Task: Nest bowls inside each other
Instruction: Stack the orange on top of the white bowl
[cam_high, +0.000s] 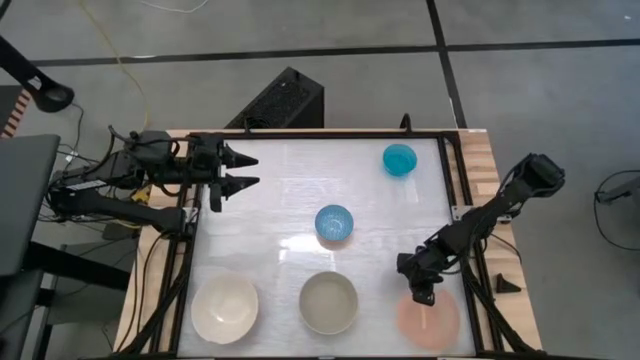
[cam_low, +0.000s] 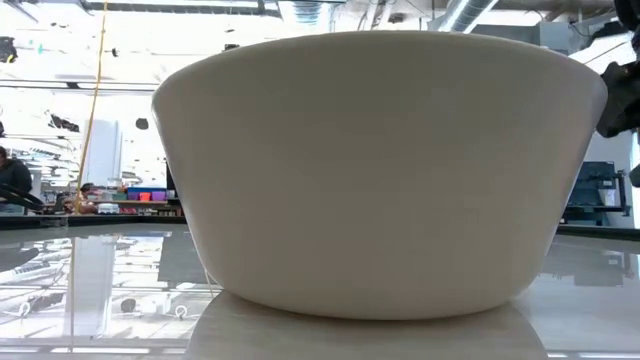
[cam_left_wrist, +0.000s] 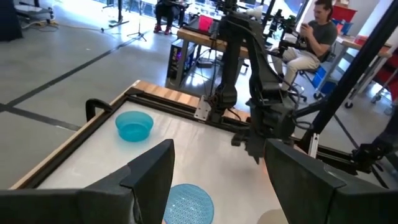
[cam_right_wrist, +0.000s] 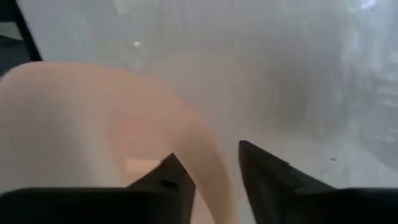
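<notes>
High view, step: right gripper is down at the back rim of the pink bowl, at the table's front right. I judge this the first pick; no bowl is nested yet.
High view, bowls: cream-white bowl front left, grey-beige bowl front centre, blue bowl mid-table, teal bowl at the back right. All stand apart from one another.
High view, left arm: left gripper waits at the back left, over the table edge, fingers spread wide, holding nothing.
High view, room: bare table between the pink and grey-beige bowls leaves a free path. The pink bowl sits just beside the black frame rail on the right, so there is little room that side.
Low view: the grey-beige bowl fills the picture and hides the rest of the table.
Left wrist view: the left gripper's own fingers are open and empty; the teal and blue bowls and the right arm lie beyond. A seated person is in the room behind.
Right wrist view: fingers straddle the pink rim, one inside the bowl, one outside, with a narrowing gap. I cannot tell whether they pinch it yet.
Next move (judgement): close firmly on the rim, lift clear of the rail, and carry toward a larger bowl.
</notes>
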